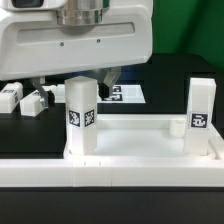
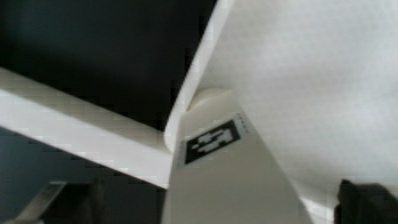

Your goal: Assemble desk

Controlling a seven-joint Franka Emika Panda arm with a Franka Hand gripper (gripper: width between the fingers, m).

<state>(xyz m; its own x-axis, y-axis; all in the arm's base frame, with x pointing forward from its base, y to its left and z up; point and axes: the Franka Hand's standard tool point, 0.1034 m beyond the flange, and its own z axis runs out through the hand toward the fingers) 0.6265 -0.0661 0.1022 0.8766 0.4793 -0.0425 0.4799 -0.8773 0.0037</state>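
The desk panel (image 1: 140, 148) lies flat in the foreground, just behind the border rail (image 1: 110, 182). Two legs stand upright in its corners, the left leg (image 1: 82, 115) and the right leg (image 1: 200, 112) as the exterior view has them. The gripper (image 1: 74, 85) hangs over the left leg, jaws spread wide either side of its top, pinching nothing. Two loose legs (image 1: 35, 100) lie behind, with the marker board (image 1: 127, 93) nearby.

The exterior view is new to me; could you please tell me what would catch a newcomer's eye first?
By the exterior view's sides, the left leg and right leg stand upright on the panel. The open gripper hangs over the left leg's top, holding nothing. Spare legs lie on the table at that view's far left.
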